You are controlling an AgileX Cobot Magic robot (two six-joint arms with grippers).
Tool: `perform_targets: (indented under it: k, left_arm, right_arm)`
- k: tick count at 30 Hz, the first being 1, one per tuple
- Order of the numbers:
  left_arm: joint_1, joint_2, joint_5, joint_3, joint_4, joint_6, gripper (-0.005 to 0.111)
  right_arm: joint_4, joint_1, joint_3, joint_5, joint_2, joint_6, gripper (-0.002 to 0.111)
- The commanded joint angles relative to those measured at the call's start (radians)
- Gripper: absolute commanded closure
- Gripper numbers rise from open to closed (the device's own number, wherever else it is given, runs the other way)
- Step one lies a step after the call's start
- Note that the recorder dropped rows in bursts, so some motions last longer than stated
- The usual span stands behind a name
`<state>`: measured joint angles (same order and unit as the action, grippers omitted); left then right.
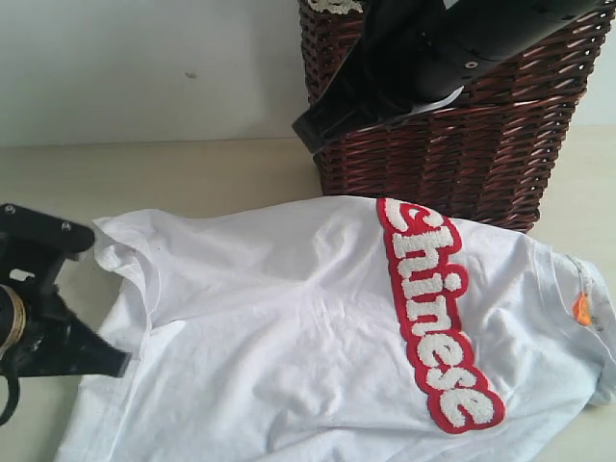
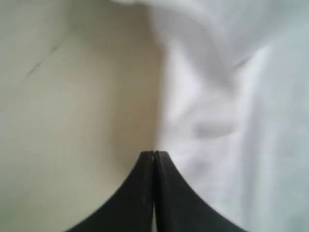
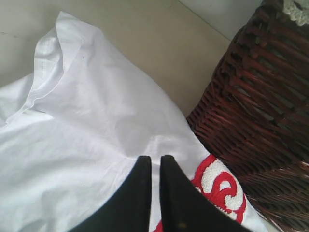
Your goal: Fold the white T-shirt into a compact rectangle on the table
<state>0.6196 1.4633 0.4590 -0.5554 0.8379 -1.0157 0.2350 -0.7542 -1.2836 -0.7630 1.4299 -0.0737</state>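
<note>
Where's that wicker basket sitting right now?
The dark brown wicker basket stands at the upper right of the exterior view, on the table just behind the white T-shirt, close to the start of its red lettering.

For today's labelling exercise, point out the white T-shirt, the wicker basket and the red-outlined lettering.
white T-shirt [image 1: 279, 337], exterior view, plain fabric mid-chest.
wicker basket [image 1: 433, 166], exterior view, its woven front wall.
red-outlined lettering [image 1: 430, 313], exterior view, middle of the word.
</note>
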Motion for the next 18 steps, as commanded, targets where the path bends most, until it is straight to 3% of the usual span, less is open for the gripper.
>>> perform_targets:
  k: [1,5,10,13,15,18]
  left_arm:
    - [0.037,-0.084,-0.393,-0.004,-0.242,0.219,0.107]
    - [0.063,0.042,-0.332,-0.068,-0.239,0.24,0.107]
    - [0.027,0.294,-0.075,-0.258,-0.237,0.325,0.107]
    - [0.018,0.35,0.065,-0.326,-0.248,0.394,0.107]
    - [-0.008,0.357,0.139,-0.328,-0.248,0.42,0.107]
    - [-0.108,0.357,0.247,-0.318,-0.248,0.433,0.107]
  right_arm:
    - [0.011,0.002,0.002,0.02,-0.009,-0.006,0.101]
    - [0.007,0.002,0.002,0.02,-0.009,-0.006,0.101]
    - [0.007,0.002,0.002,0.018,-0.009,-0.006,0.101]
    - [0.007,0.002,0.002,0.016,-0.009,-0.006,0.101]
    - [0.007,0.002,0.002,0.016,-0.009,-0.006,0.101]
    - [0.007,0.002,0.002,0.01,-0.009,-0.006,0.101]
